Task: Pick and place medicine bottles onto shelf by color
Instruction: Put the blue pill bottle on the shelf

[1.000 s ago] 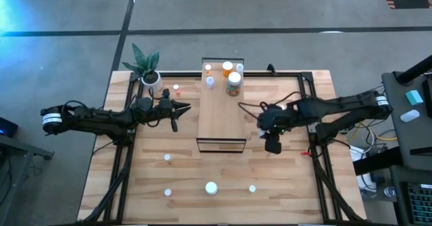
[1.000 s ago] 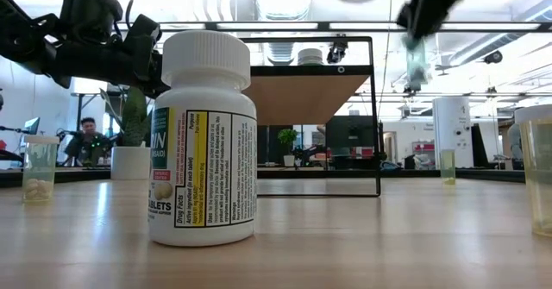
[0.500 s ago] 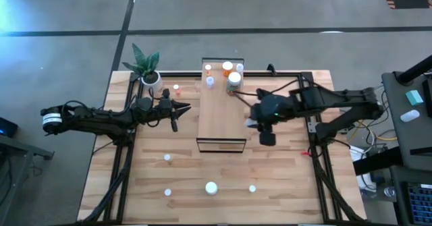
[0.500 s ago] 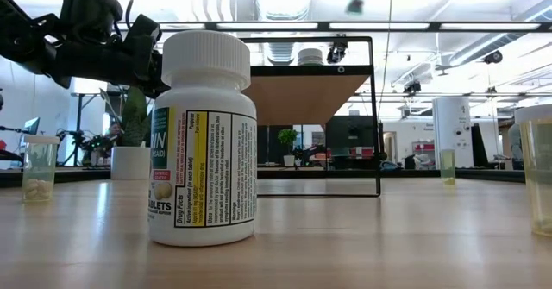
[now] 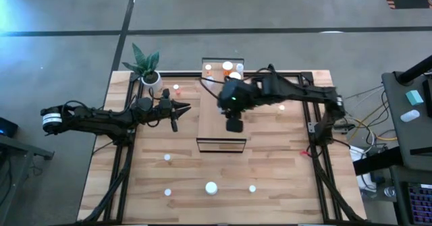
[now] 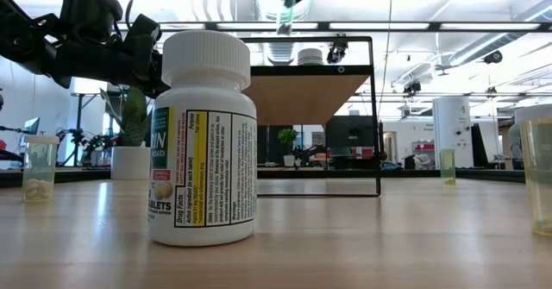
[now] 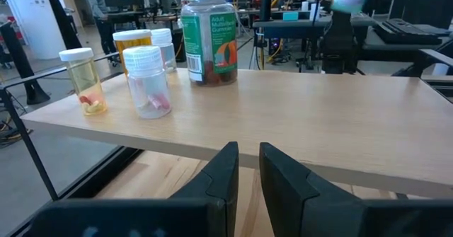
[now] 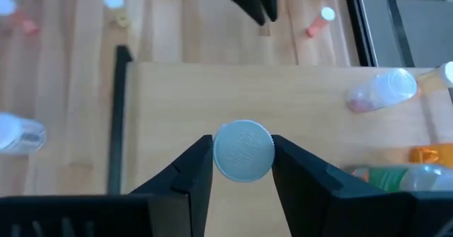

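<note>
Carrying step in hand: right gripper [image 8: 243, 168] closed on a small bottle with a white cap [image 8: 243, 150], held between both fingers above the light wood top of the shelf [image 5: 217, 121], roughly over the middle of the shelf and slightly toward its near end. Body colour of this bottle hard to tell from above; in the low view only a pale, blurred shape [image 6: 285, 15] high over the shelf. Already standing at the far end of the shelf: an amber bottle [image 7: 132, 47], a clear vial with pink pills [image 7: 148, 81], a yellowish vial [image 7: 82, 80] and a wider green-labelled jar [image 7: 207, 33]. Next move, most likely: to lower onto the shelf beside the group of matching colour, upright, without pushing the neighbours, then to release. Left gripper [image 7: 243, 168] waiting just beside the left side of the shelf, fingers nearly together, holding nothing. More bottles on the table in front of the shelf, among them a large white one [image 6: 203, 138]
</note>
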